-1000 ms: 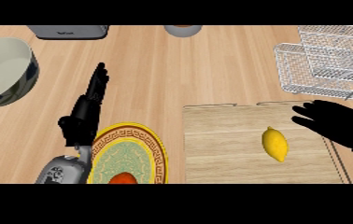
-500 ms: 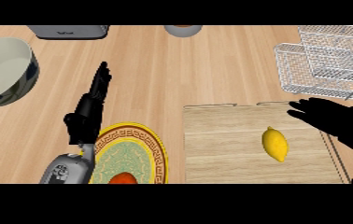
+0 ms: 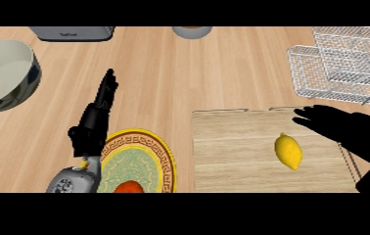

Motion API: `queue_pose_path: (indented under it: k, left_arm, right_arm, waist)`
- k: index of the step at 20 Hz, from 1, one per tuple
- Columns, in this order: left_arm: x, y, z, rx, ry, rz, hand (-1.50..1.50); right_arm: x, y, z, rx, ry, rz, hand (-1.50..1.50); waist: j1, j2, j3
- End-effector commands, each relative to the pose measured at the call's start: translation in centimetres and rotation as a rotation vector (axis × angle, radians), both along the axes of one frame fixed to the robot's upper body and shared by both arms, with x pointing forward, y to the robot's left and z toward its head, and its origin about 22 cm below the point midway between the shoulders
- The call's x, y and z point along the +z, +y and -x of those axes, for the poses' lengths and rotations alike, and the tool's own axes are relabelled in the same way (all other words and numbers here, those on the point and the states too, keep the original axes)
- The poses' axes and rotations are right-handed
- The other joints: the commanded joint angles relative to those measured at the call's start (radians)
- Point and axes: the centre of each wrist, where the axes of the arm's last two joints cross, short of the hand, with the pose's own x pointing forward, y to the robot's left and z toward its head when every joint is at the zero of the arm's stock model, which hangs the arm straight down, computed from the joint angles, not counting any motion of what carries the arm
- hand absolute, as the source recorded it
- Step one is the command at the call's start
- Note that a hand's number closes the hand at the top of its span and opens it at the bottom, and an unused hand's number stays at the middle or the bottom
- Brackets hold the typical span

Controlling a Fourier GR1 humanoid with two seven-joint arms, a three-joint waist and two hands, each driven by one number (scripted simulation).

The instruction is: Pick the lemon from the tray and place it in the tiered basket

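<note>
Lemon [image 3: 288, 151] on wooden tray [image 3: 231, 151], right hand [image 3: 339, 126] open just beside, tiered basket [image 3: 332, 65] beyond

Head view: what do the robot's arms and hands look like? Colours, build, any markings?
Both hands are plain black, with slim segmented fingers and a thumb. The left hand joins a grey forearm with small dark spots on its casing. The right hand shows only as a black shape; its forearm is out of view. No cables or markings visible.

Small dark lettering, too small to read, on grey toaster [image 3: 72, 33].
</note>
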Motion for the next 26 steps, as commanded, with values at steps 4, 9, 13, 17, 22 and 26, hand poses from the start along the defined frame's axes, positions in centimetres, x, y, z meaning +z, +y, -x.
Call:
queue_pose_path:
  k: [4,9,13,17,22,26]
  left_arm:
    - [0.2,0.8,0.8,-0.003,0.006,-0.001,0.0]
    - [-1.0,0.0,-0.7,0.009,-0.007,0.009,0.0]
    - [0.5,0.3,-0.8,-0.006,0.018,-0.005,0.0]
    - [0.0,-0.5,-0.3,0.003,-0.001,-0.008,0.0]
    - [-0.1,0.4,0.3,0.0,-0.006,-0.002,0.0]
    - [0.1,1.6,1.3,0.014,0.006,0.007,0.0]
  right_arm:
    - [-1.5,-0.8,0.4,0.036,0.036,-0.024,-1.5]
    - [-1.4,1.4,-0.5,0.03,0.078,0.002,-1.5]
    - [-4.0,1.5,-1.5,0.027,0.096,0.028,-1.5]
    - [-4.1,1.4,-1.4,0.016,0.09,0.016,-1.5]
    - [-4.3,2.1,0.5,0.013,0.109,0.013,-1.5]
    - [-4.1,3.6,-1.2,-0.003,0.104,-0.006,-1.5]
  waist:
    - [-0.002,-0.001,0.0]
    - [-0.002,0.0,0.0]
    - [0.002,0.001,0.0]
    - [-0.001,0.0,0.0]
    - [-0.004,-0.001,0.0]
    - [0.0,-0.001,0.0]
